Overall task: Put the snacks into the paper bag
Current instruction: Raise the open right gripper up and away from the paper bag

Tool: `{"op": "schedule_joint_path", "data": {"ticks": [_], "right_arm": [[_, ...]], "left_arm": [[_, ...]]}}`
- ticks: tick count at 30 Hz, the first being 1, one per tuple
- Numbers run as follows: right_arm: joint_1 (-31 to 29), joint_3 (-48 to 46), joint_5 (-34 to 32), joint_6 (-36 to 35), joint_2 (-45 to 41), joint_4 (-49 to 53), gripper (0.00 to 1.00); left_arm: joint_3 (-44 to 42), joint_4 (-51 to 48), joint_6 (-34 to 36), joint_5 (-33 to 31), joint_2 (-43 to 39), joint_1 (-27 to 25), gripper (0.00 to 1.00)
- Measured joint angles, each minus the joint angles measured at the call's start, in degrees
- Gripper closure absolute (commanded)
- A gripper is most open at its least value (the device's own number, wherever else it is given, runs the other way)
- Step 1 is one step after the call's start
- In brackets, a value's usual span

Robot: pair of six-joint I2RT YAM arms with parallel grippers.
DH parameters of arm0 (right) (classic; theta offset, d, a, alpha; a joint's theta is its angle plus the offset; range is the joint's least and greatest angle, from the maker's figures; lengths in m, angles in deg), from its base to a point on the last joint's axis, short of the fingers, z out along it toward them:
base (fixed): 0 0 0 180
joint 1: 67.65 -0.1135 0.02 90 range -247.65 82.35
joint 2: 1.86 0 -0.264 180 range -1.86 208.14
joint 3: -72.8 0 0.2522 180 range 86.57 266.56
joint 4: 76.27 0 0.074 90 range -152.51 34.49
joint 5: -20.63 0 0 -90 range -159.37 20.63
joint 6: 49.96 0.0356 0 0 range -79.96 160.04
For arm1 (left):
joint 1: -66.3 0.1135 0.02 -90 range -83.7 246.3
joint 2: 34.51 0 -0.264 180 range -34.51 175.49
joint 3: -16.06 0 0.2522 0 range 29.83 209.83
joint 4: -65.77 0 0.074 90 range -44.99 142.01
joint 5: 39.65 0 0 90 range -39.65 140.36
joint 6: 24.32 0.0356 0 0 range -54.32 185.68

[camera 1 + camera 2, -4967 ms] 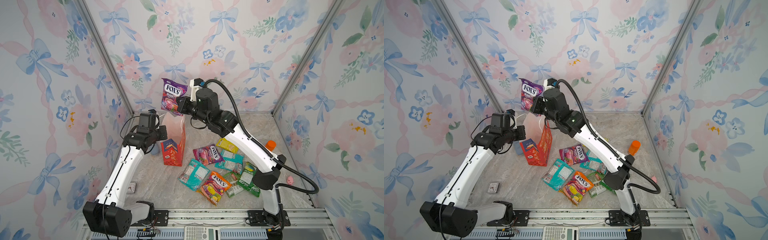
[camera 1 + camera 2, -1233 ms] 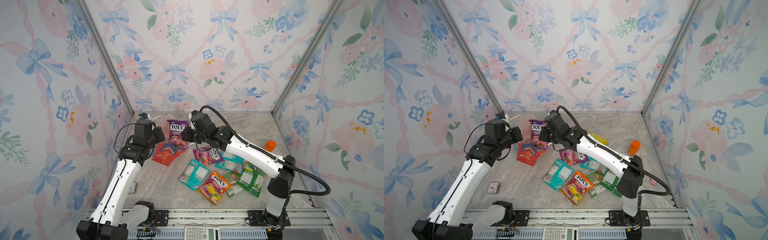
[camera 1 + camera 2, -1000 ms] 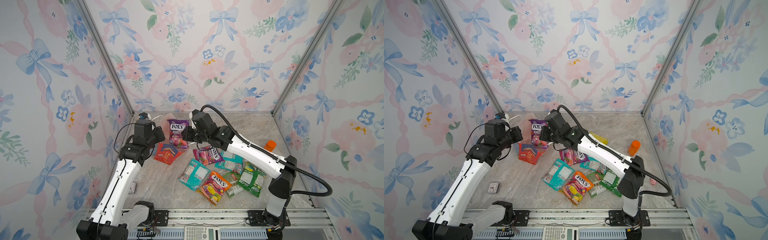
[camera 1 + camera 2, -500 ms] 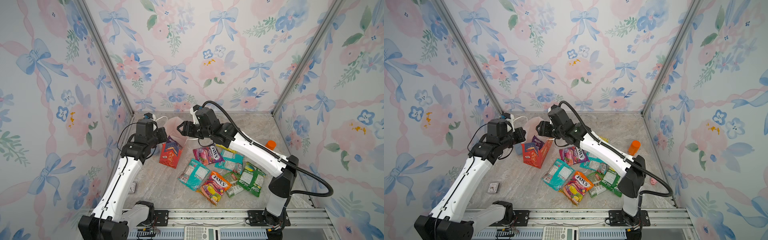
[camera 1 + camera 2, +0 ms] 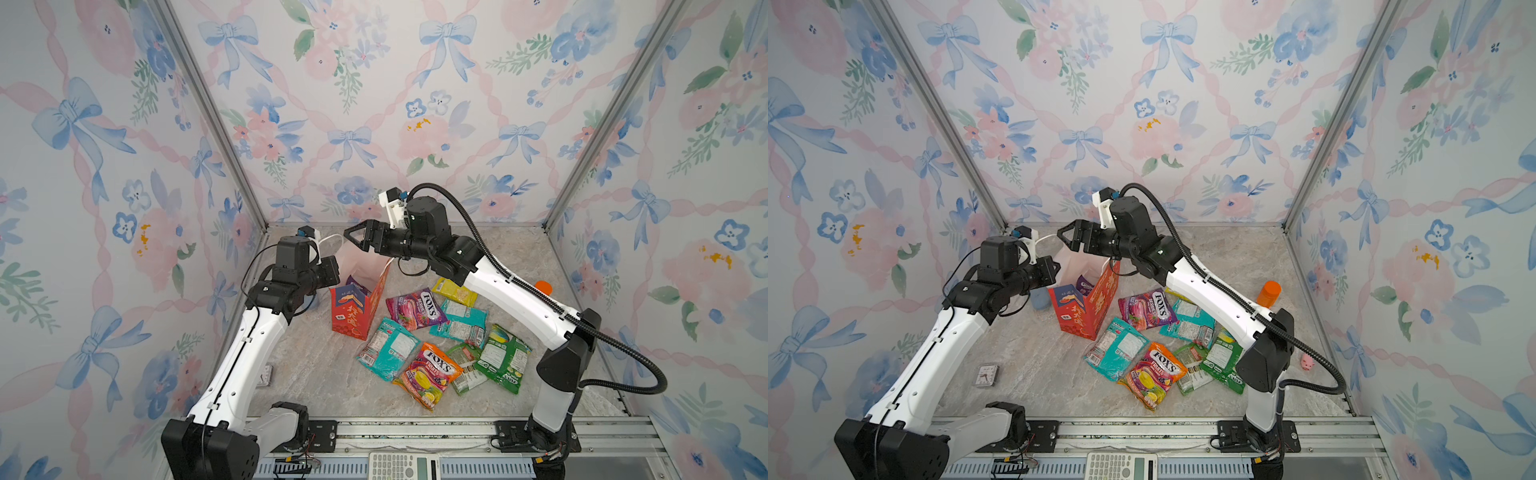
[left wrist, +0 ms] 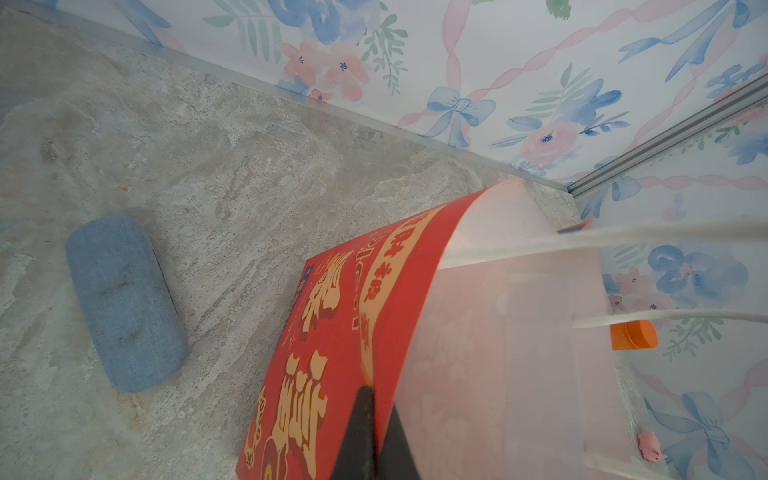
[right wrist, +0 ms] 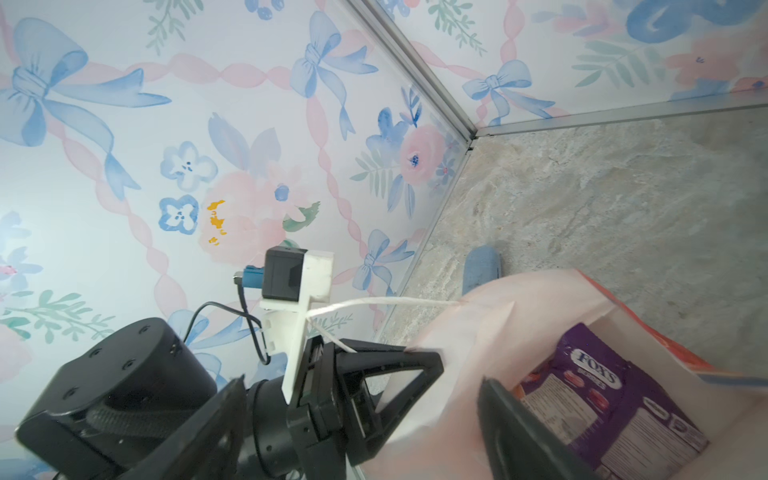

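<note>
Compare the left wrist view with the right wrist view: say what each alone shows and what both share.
Only the left wrist: the paper bag's printed red face, the orange-capped bottle, the pink pig toy. Only the right wrist: the purple packet inside the bag. Both: the blue case, a white rope handle, and the left gripper shut on the bag's wall.

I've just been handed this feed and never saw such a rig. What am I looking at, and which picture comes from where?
Two white robot arms, the left arm and the right arm, work at a stone-look table. Two pictures look down from one overhead camera pair; the other two come from a camera on each wrist. The left jaws are shut on the rim of the red paper bag. The right jaws stand open and empty by its mouth. One purple packet lies inside. Several more, like the orange packet, lie loose beside the bag.
</note>
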Motion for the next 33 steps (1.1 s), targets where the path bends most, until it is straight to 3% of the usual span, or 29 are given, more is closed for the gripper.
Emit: {"op": "schedule_joint_path", "data": {"ticks": [9,22,29,33], "right_arm": [[0.0,0.1,4.1,2.1,4.3,-7.6,0.00],[0.2,3.3,8.6,6.9,8.9,-19.1,0.04],[0.7,13.6,9.9,7.7,14.1,-18.6,0.00],[1.8,21.5,9.8,5.5,15.4,-12.7,0.08]], "left_arm": [[0.0,-0.1,0.9,0.8,0.1,0.0,1.00],[0.0,-0.1,1.3,1.4,0.1,0.0,1.00],[0.0,-0.2,1.3,1.4,0.1,0.0,1.00],[0.0,-0.2,1.5,1.0,0.1,0.2,1.00]]}}
